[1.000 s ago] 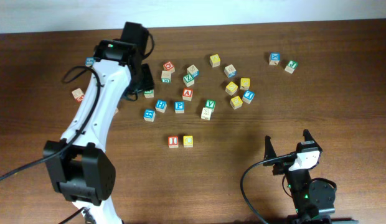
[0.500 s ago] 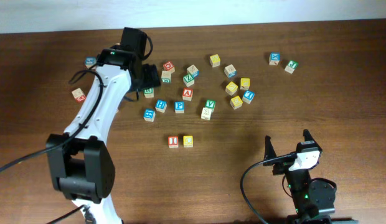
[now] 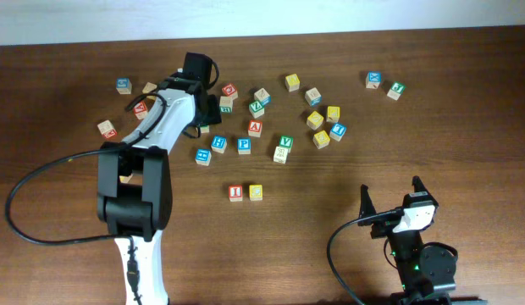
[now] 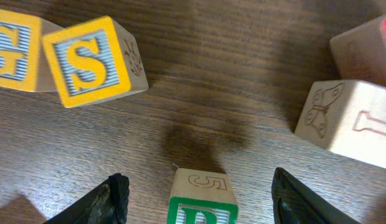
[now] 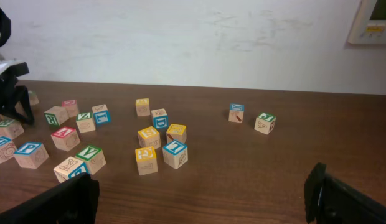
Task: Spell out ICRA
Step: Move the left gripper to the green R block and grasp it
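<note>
The table is dark wood, finely grained, with a low sheen; the S block on it is pale bare wood, its lettered face painted yellow and ribbed. Below the S block, the fingers of the left gripper look matt black plastic.

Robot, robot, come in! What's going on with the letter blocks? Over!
Left gripper open, straddling a green block. Right gripper open, empty. Red I block set apart, yellow block beside it. S block nearby, not touching.
</note>
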Robot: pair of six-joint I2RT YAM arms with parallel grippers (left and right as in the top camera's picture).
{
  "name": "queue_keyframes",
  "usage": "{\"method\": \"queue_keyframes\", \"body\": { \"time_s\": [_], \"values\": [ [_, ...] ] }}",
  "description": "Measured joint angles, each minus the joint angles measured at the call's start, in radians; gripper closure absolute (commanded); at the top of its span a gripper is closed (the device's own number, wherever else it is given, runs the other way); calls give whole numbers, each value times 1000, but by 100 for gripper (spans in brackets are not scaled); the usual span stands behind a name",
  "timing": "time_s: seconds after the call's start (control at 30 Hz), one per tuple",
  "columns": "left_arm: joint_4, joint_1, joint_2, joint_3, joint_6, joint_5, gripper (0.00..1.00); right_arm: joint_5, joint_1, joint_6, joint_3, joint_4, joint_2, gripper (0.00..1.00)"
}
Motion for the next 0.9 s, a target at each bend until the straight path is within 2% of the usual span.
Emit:
{"method": "queue_keyframes", "body": {
  "time_s": [0.13,0.27,0.4,0.8,0.9],
  "values": [
    [-19,0,28,0,33,0,51,0,0,0,0,0,0,2],
    [-19,0,30,0,40,0,55,0,0,0,0,0,0,2],
    [-18,0,30,0,41,0,65,0,0,0,0,0,0,2],
    [-18,0,31,0,40,0,78,0,0,0,0,0,0,2],
    [-18,0,31,0,40,0,79,0,0,0,0,0,0,2]
  ]
}}
